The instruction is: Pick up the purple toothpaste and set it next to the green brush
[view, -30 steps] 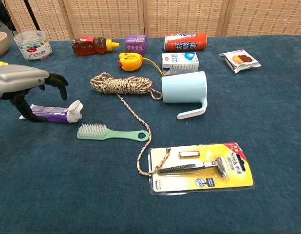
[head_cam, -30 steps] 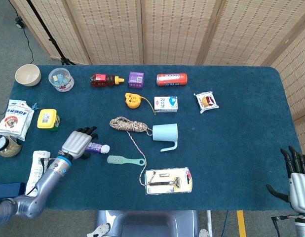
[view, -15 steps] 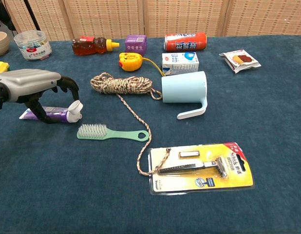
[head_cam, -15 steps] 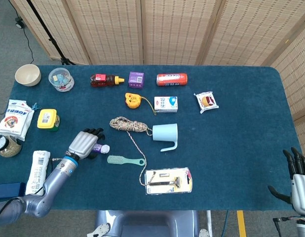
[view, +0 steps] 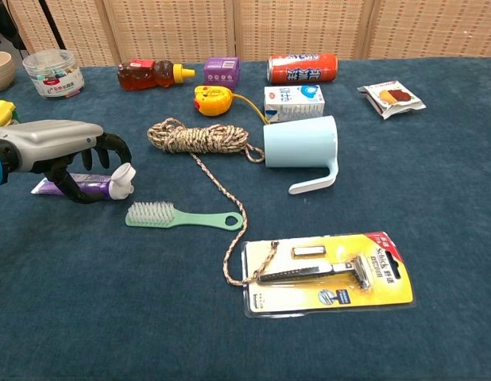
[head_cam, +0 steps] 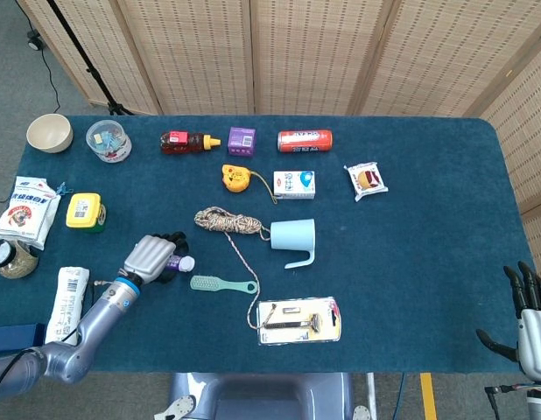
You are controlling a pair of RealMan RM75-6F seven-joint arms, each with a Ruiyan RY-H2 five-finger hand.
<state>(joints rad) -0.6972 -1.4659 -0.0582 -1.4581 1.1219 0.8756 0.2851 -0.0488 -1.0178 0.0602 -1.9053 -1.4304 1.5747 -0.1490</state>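
Dark blue carpeted worktop (head_cam: 411, 262), backed by woven rattan folding screens (head_cam: 314, 52); grey floor and a black stand leg (head_cam: 87, 66) at upper left.

Writing: red can (view: 303, 67) printed with white characters, unreadable; milk carton (view: 294, 103) blue and white, characters unreadable; razor blister card (view: 329, 272) yellow with "Schick" on its right end.

Count, one each: cream bowl (head_cam: 49, 133), clear lidded tub (head_cam: 108, 140), honey bear bottle (head_cam: 185, 142), small purple box (head_cam: 242, 140), yellow tape measure (head_cam: 236, 178), snack packet (head_cam: 366, 179), coiled rope (head_cam: 228, 222), pale blue mug (head_cam: 293, 237) lying on its side, yellow container (head_cam: 84, 211), green brush (view: 182, 216), purple toothpaste (view: 98, 186). White packets at left edge: two seen ( (head_cam: 25, 210), (head_cam: 67, 293)).

Purple toothpaste lying flat on worktop, white cap toward the brush, just behind and left of the bristle end, apart from it.

Left hand (view: 59, 147) over the tube body, dark fingers (view: 110, 147) curled down around it; contact looks like a grasp, tube not lifted off the surface.

Right hand (head_cam: 531, 319) at lower right edge of head view, off the worktop, fingers spread and upright, holding nothing.
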